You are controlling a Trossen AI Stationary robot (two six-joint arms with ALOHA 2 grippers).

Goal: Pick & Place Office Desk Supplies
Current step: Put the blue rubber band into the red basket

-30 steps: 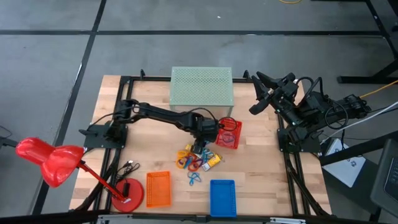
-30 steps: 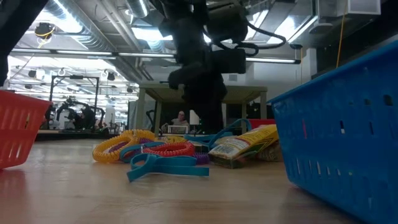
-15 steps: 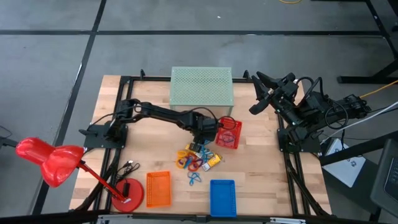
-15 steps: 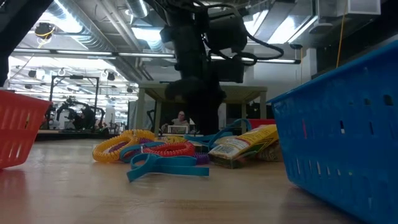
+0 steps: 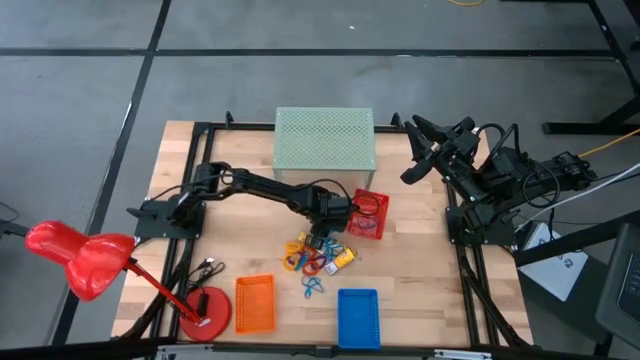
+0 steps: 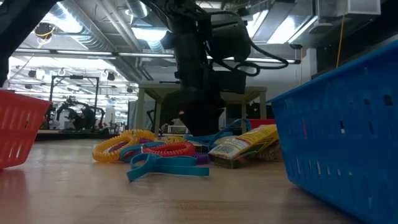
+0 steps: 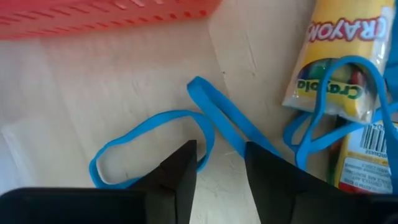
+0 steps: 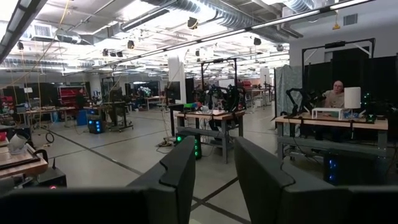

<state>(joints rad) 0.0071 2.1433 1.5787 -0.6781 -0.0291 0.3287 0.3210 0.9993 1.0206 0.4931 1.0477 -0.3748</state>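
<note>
Left gripper is hanging low over the middle of the wooden table, its two dark fingers standing slightly apart with bare wood showing in the gap and nothing held between them. Its fingertips are sitting right at a blue loop-shaped clip that is lying flat on the wood. Just beside that clip, a yellow crayon packet is lying with another blue loop draped across it. Both belong to the small heap of office supplies, which is resting between the red basket and the orange basket and blue basket near the front edge. Right gripper is waiting raised at the table's far right corner, its fingers partly open and empty, pointing out toward the room.
</note>
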